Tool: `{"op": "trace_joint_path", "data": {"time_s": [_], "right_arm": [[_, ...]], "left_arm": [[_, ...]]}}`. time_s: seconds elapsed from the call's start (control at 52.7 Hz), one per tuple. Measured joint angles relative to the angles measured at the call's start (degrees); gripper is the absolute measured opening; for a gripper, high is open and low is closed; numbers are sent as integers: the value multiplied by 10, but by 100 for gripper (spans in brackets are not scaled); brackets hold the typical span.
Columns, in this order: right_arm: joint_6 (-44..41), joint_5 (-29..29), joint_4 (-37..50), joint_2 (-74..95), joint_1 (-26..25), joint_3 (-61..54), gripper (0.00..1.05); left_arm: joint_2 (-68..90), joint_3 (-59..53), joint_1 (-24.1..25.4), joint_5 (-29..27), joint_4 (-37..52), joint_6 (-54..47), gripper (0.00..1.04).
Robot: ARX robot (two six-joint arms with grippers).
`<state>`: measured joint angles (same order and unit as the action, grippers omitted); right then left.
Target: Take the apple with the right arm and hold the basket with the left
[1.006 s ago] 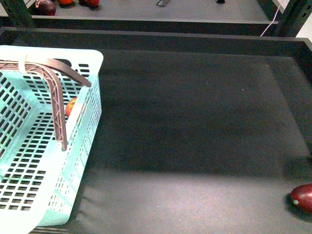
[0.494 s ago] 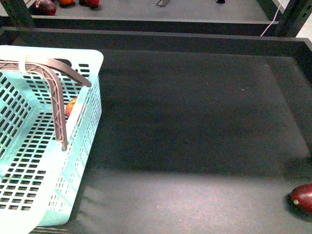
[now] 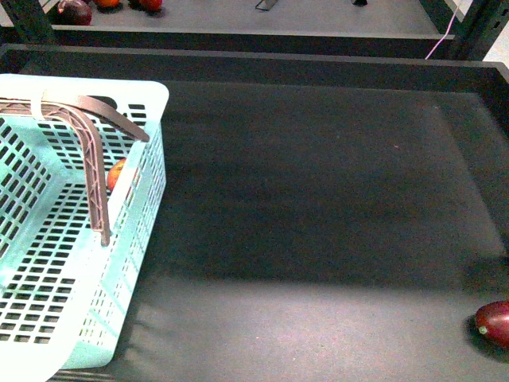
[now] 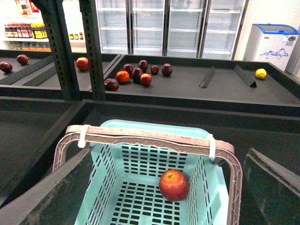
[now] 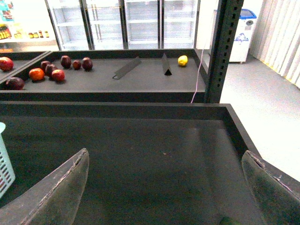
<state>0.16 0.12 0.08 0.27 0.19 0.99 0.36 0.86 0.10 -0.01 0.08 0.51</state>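
The aqua basket point(image 3: 79, 84) stands at the left of the dark shelf, with its brown handles point(image 3: 94, 159) folded over it. The red apple point(image 3: 117, 173) lies inside it, by the wall nearest the middle of the shelf. In the left wrist view the apple point(image 4: 174, 185) rests on the basket point(image 4: 140, 161) floor. My left gripper point(image 4: 168, 152) is open and empty, just in front of and above the basket's handle point(image 4: 145, 136). My right gripper point(image 5: 165, 157) is open and empty over bare shelf floor. Neither gripper shows in the front view.
A dark maroon oval fruit point(image 3: 495, 322) lies at the shelf's near right corner. A raised dark ledge point(image 3: 254, 64) bounds the shelf at the back. Several fruits point(image 4: 137, 73) lie on the shelf behind. An upright post point(image 5: 225, 47) stands at the far right.
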Motion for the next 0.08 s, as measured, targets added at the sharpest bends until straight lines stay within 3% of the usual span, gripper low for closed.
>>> {"op": "trace_joint_path", "data": {"time_s": [0.076], "right_arm": [[0,0,0,0,0,0,96]], "left_arm": [[0,0,0,0,0,0,98]]}}
